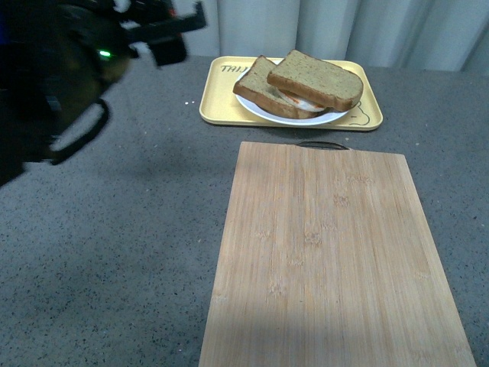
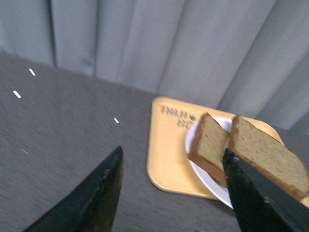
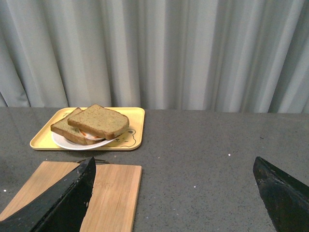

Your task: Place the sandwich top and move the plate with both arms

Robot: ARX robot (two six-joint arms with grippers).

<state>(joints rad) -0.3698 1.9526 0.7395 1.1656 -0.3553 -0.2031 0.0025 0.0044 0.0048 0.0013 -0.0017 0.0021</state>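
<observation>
Looks like a staged test bench got up as a kitchen counter: speckled dark grey worktop (image 1: pixel 114 252), plain grey curtain (image 3: pixel 193 53) drawn straight across behind in place of a wall. Beyond the left gripper (image 2: pixel 174 193), a yellow tray (image 2: pixel 169 159) with printed lettering; below the right gripper (image 3: pixel 174 193), a bamboo cutting board (image 3: pixel 108 193). No appliances showing, only props.
</observation>
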